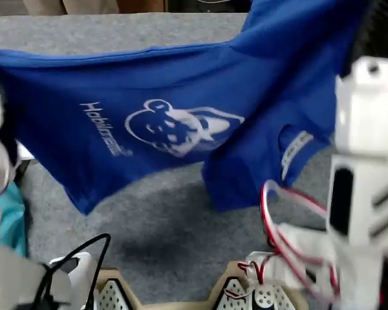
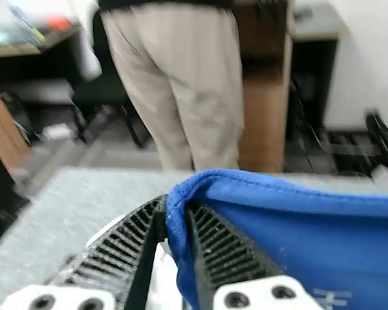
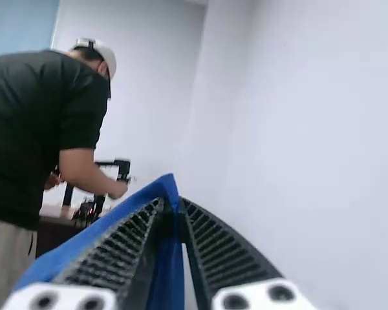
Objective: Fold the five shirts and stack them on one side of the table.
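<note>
From above, the blue shirt [image 1: 181, 110] hangs spread over the grey table [image 1: 161, 239] — left edge raised at the left, right corner lifted at the far right, white print upward — with a teal cloth [image 1: 11, 223] at the near left. In the left wrist view the left gripper [image 2: 176, 216] has its jaws pinching a folded edge of the shirt. In the right wrist view the right gripper [image 3: 174, 210] likewise nips a blue edge between its jaws.
</note>
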